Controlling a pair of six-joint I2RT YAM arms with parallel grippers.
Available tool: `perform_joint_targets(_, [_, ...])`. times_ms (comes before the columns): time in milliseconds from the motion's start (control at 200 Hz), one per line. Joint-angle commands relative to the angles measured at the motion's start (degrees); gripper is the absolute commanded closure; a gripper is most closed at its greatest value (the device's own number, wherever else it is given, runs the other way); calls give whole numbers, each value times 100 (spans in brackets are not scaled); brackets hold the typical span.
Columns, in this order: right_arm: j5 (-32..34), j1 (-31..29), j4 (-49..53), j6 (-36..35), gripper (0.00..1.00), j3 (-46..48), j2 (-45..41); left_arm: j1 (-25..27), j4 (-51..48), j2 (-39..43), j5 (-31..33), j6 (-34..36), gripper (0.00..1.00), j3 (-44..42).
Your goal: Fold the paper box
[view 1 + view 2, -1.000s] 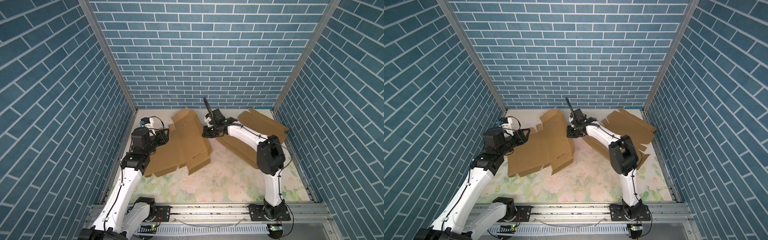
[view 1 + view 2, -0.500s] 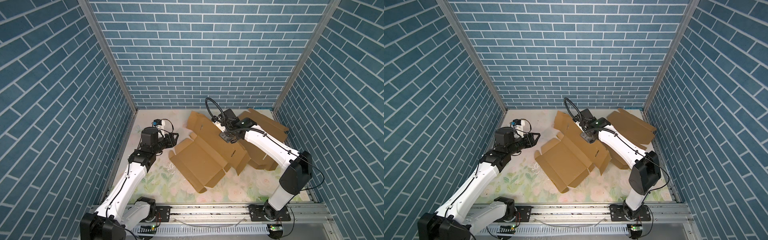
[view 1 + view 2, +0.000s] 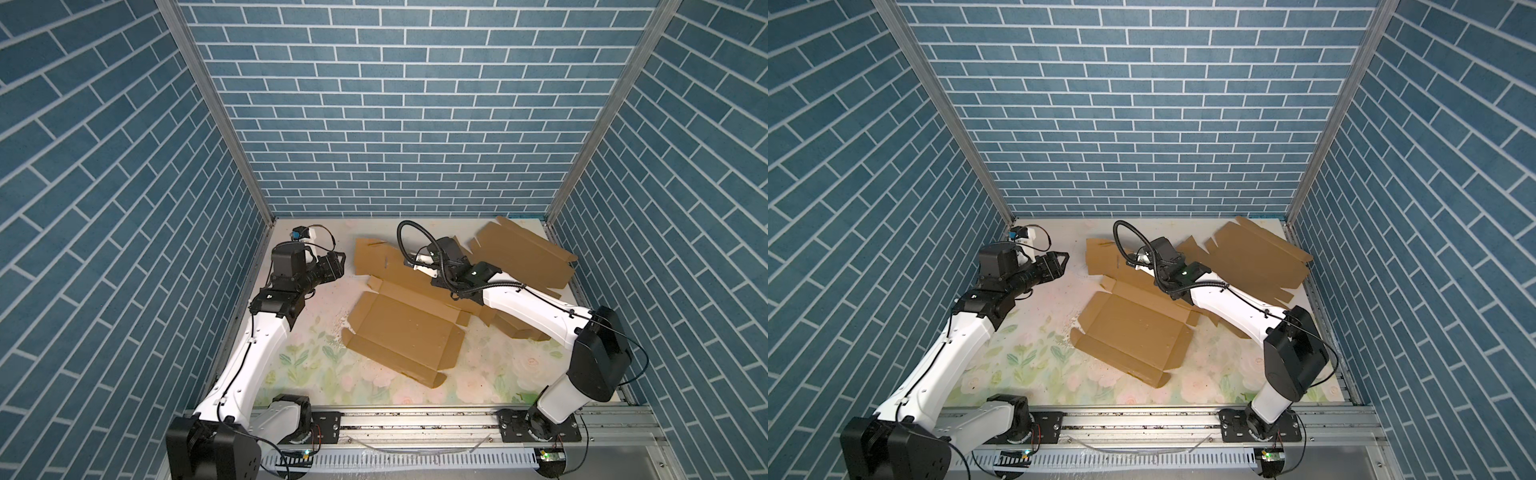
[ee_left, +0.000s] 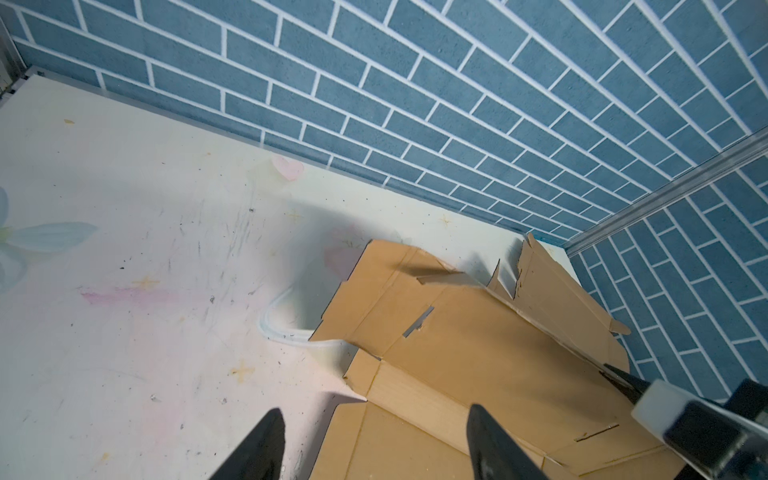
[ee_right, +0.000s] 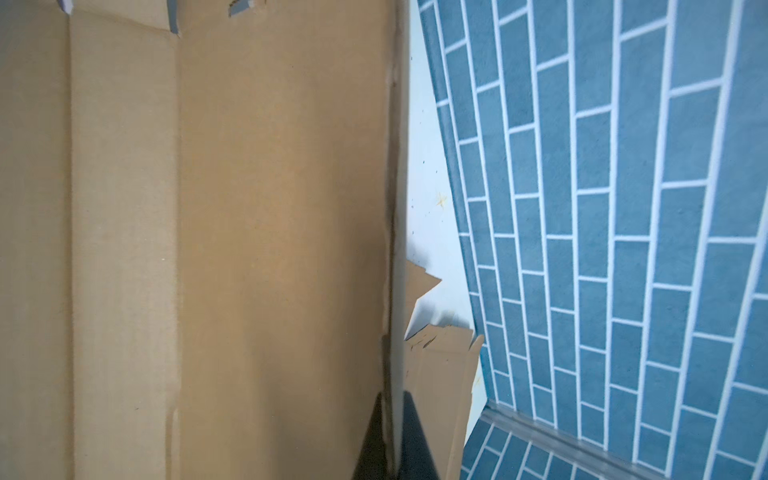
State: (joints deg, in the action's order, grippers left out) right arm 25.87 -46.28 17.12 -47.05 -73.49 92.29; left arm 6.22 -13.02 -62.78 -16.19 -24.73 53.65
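Floral tabletop [image 3: 316, 374], brown paper box [image 3: 403, 328] open, mostly flat, right claw [image 5: 392, 415] pinching its edge, left claw [image 4: 374, 415] spread

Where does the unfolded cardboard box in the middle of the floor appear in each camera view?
In both top views: the cardboard box lies unfolded mid-floor, between the arms.
Left wrist: it lies just ahead of the open left gripper, reaching toward the wall corner.
Right wrist: it fills much of the picture, its edge pinched in the right gripper.
Shared landmark: the blue brick wall.
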Motion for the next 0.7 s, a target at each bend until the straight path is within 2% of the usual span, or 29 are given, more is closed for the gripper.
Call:
perform_joint_targets(0, [95, -47, -1095, -906, 100, 528, -119, -59, -14, -39, -77, -5, 27, 223])
perform_joint_targets(90, [371, -118, -2208, -1430, 100, 1009, -93, -60, 33, -157, -244, -48, 25, 316])
perform_joint_targets(190, [334, -206, -2610, -1519, 100, 1112, -121, -27, 60, -346, -523, -24, 21, 471])
perform_joint_targets(275, [380, -295, -2985, -1656, 100, 1250, -52, 113, 67, -522, -498, 129, 20, 603])
perform_joint_targets(500, [409, -316, -3325, -1852, 100, 1501, 121, 648, -415, -1501, -376, 910, 14, 1503])
perform_joint_targets(695, [384, -319, -3397, -1852, 100, 1520, 184, 697, -685, -2357, -619, 1223, 13, 2094])
